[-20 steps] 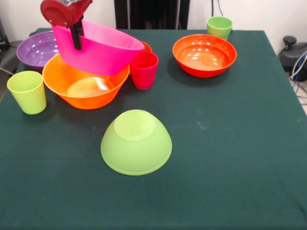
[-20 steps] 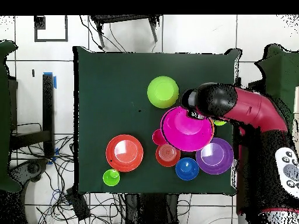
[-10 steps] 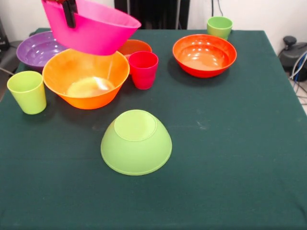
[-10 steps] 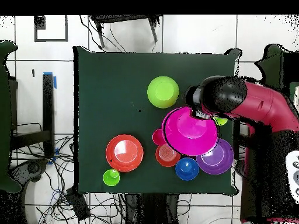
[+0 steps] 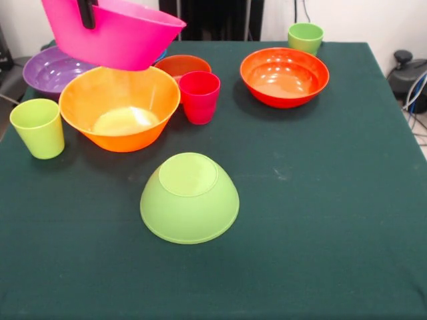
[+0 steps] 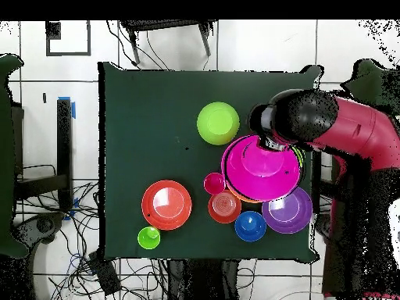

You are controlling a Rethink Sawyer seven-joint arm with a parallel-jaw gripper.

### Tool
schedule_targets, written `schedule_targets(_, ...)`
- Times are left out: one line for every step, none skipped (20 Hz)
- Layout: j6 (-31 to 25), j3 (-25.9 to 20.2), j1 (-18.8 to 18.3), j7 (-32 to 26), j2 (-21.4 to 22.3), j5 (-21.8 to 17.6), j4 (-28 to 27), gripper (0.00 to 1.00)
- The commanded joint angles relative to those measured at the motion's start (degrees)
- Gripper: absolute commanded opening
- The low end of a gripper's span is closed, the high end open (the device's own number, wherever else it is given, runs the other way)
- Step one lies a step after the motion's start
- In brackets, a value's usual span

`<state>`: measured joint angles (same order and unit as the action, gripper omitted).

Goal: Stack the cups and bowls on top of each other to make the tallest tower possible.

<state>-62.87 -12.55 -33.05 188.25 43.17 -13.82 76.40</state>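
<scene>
Above the yellow-orange bowl [image 5: 120, 107], my pincer [image 5: 87, 13] is clamped on the pink bowl's [image 5: 117, 33] rim, holding it tilted in the air, clear of the counter [image 5: 320, 200].

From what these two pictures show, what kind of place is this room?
Probably a robotics lab or test room, not a home. A table under a dark green cloth holds only plastic bowls and cups, a red and black robot arm reaches over it, and loose cables lie on the tiled floor around it.
</scene>
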Motion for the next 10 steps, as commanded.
schedule_targets(1.1, -5.5, 3.6, -13.0, -5.3, -2.2, -4.9, 0.00)
schedule_targets(1.7, -5.5, 3.8, -12.6, -5.8, -2.3, -5.4, 0.00)
schedule_targets(2.6, -5.6, 4.1, -12.0, -6.3, -2.0, -6.2, 0.00)
schedule_targets(2.7, -5.6, 4.4, -11.8, -6.8, -2.1, -7.0, 0.00)
schedule_targets(3.0, -5.8, 4.7, -11.5, -7.5, -1.8, -8.2, 0.00)
schedule_targets(2.8, -5.7, 5.2, -11.4, -8.0, -1.9, -9.2, 0.00)
schedule_targets(2.5, -6.0, 5.5, -11.2, -8.5, -1.6, -10.6, 0.00)
schedule_targets(2.1, -6.0, 5.8, -11.0, -9.1, -1.6, -12.0, 0.00)
schedule_targets(1.7, -6.1, 6.2, -10.9, -9.7, -1.6, -13.6, 0.00)
schedule_targets(1.2, -6.1, 6.5, -10.8, -10.4, -1.5, -15.2, 0.00)
